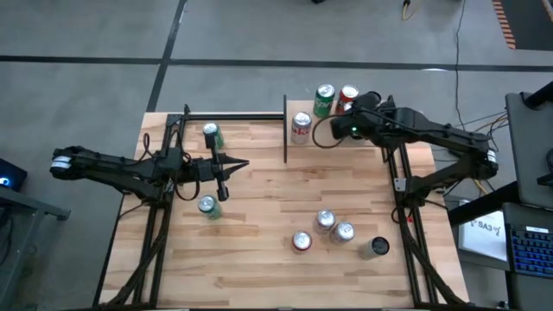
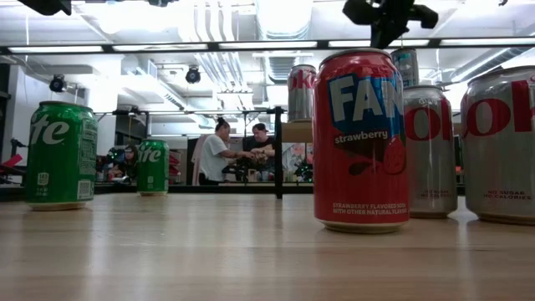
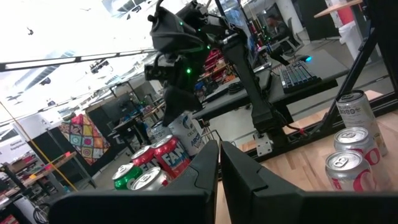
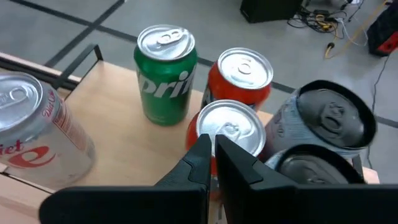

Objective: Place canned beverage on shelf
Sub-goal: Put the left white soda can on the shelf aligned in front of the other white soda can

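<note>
Cans decide this one, so start at the left. Two green cans [image 1: 211, 135] stand upright on the surface, one to each side of the left hand [image 3: 219, 165]. That hand is closed on nothing and points across the surface towards the right arm. These two are the nearest loose cans to it. Each has its long axis vertical, so a level grasp round the side looks to me the natural approach once the fingers part.

Further right, near the front edge of the surface, four more upright cans [image 1: 325, 219] stand in a cluster. Two are silver-topped, one is red and one is dark. They are well apart from both hands.

At the far right is the shelf [image 4: 112, 143]. From the right wrist I count six cans on or at it: a Diet Coke, a Sprite, two red and two grey. The right hand [image 4: 211, 155] hovers just above one red can, fingers pressed together, holding nothing. The left arm seems better placed for the next pick.
</note>
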You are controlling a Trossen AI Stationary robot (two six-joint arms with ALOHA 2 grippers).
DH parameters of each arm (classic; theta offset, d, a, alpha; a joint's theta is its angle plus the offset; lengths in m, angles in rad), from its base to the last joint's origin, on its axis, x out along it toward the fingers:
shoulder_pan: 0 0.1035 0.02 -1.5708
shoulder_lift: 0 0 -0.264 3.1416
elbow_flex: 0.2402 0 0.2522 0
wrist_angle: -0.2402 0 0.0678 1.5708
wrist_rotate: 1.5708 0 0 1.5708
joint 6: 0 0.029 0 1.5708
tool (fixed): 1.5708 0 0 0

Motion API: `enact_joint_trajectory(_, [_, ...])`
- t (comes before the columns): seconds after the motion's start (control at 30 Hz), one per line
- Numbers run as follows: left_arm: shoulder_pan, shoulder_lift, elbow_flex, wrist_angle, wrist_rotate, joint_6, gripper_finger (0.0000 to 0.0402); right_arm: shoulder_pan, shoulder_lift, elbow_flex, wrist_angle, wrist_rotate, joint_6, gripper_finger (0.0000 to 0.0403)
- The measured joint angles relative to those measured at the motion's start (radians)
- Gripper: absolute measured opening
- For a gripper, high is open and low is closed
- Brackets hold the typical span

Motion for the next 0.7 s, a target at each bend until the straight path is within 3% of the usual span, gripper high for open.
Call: enact_joint_trajectory(0.7, [0.0, 0.0, 0.0, 0.0, 0.0, 0.0, 0.0002, 0.0, 0.019, 0.0, -0.127, 0.048, 0.061, 0.0013])
